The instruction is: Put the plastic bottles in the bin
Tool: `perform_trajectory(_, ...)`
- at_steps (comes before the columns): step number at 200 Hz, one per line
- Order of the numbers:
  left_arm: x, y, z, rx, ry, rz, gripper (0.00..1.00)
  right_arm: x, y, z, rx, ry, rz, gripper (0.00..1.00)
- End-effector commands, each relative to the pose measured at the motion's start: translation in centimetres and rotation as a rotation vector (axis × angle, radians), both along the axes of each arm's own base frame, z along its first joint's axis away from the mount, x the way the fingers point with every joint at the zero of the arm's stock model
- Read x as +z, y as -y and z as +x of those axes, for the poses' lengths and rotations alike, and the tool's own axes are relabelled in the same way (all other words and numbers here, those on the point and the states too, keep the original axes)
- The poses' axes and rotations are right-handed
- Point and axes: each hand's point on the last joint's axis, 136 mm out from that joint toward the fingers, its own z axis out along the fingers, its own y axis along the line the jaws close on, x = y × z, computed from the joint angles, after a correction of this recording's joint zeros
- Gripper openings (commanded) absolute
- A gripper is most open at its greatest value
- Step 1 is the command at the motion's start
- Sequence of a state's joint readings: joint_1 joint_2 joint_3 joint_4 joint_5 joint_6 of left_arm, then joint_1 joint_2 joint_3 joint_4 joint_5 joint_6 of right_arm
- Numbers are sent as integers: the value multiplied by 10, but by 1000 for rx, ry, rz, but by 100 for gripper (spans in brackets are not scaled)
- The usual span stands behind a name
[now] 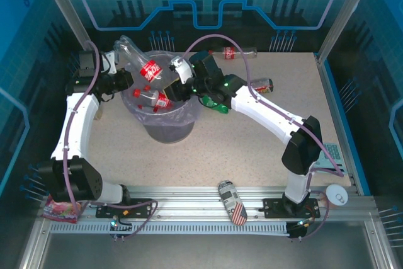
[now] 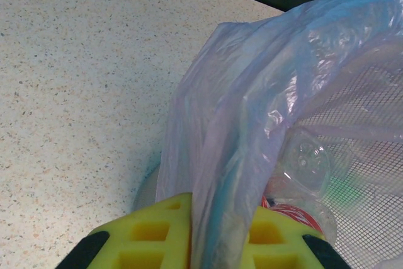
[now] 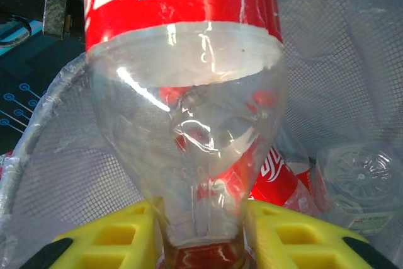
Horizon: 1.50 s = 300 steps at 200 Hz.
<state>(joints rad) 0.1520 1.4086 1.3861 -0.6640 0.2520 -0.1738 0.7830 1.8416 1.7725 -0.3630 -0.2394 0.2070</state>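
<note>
**Dangling over the bin: one bottle in the grip**

Top view: the right pincer (image 1: 172, 70) pinches a red-labelled bottle (image 1: 150, 67) above the bin (image 1: 167, 132), with more bottles (image 1: 155, 98) lying inside. The left pincer (image 1: 126, 86) sits at the rim.

Left wrist: the left pincer (image 2: 208, 231) is clamped on the lilac bag (image 2: 252, 92).

Right wrist: the right pincer (image 3: 201, 237) squeezes the bottle (image 3: 189, 124) at its neck.

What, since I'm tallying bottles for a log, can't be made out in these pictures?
Number of bottles in the bin: top view, the held bottle and right arm cover part of it.
Held bottle's cap: right wrist view, mostly cut off by the bottom edge.
Green bottle: top view, mostly under the right arm.
</note>
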Motion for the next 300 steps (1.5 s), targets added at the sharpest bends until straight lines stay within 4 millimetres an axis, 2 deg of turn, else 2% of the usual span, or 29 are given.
perform_trajectory(1, -13, 15, -8, -55, -49, -29, 0, -17, -1, -5, 3, -12, -41, 46)
perform_trajectory(15, -13, 15, -8, -54, -45, -30, 0, -18, 2, -6, 5, -1, -57, 58)
perform_trajectory(46, -13, 14, -8, -53, -42, -31, 0, -8, 11, -4, -16, 50, -83, 66)
perform_trajectory(76, -14, 16, -7, -57, -44, -40, 0, 8, 11, 0, -25, 89, -85, 64)
perform_trajectory(124, -15, 16, -8, -58, -43, -44, 0, 25, -9, 10, -27, 110, -40, 58)
perform_trajectory(164, -16, 17, -8, -63, -46, -46, 0, 55, -22, 15, -21, 151, 28, 55)
perform_trajectory(173, -16, 17, -8, -63, -46, -46, 0, 57, -26, 18, -22, 151, 35, 54)
perform_trajectory(199, -16, 17, -9, -66, -46, -43, 0, 42, -38, 25, -10, 110, 10, 50)
perform_trajectory(224, -16, 17, -9, -68, -46, -40, 0, 16, -46, 15, 15, 72, -37, 48)
perform_trajectory(256, -18, 16, -9, -67, -50, -42, 0, -8, -45, 6, 22, 34, -73, 47)
perform_trajectory(280, -19, 16, -9, -66, -51, -42, 0, -12, -46, 2, 26, 27, -77, 47)
perform_trajectory(300, -19, 16, -10, -64, -52, -43, 0, 0, -46, 3, 30, 52, -65, 47)
